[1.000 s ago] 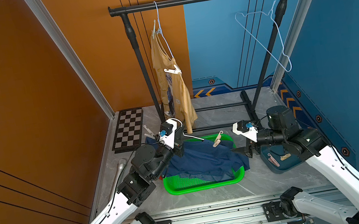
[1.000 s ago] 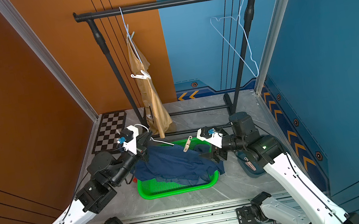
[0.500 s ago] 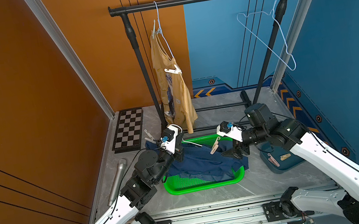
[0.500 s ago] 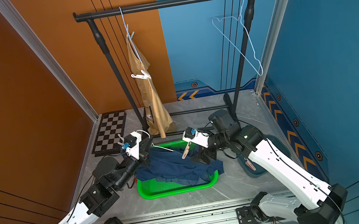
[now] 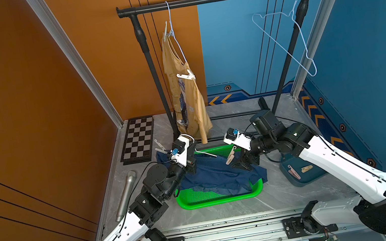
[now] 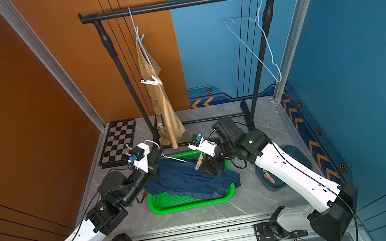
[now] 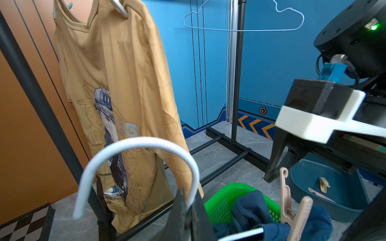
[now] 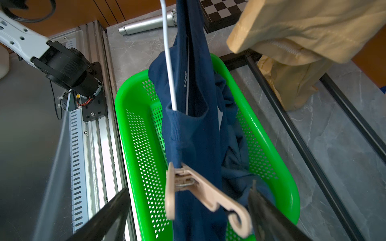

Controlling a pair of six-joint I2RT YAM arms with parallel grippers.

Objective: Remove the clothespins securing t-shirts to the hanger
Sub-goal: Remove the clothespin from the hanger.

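With the left gripper (image 7: 189, 210) clamped on the hanger (image 7: 142, 142) above the basket (image 8: 122, 104), I set the right gripper (image 8: 189, 187) wide astride the peg (image 8: 188, 181) on the navy shirt (image 8: 192, 135); next, I judge, squeeze its handles and pull clear.

Here's the grey marbled worktop (image 5: 266, 201), and the green basket (image 5: 216, 200) sits square in the middle of it. Off the basket's left side a silver microphone (image 5: 126, 194) lies flat, pointing back toward the wall. Behind the basket and to its left, a black-and-white chessboard (image 5: 138, 139) lies flat. Near the basket's right side stands a dark teal bin (image 5: 303, 182). Behind the basket, the black rack's base bars (image 5: 233, 115) rest on the surface.
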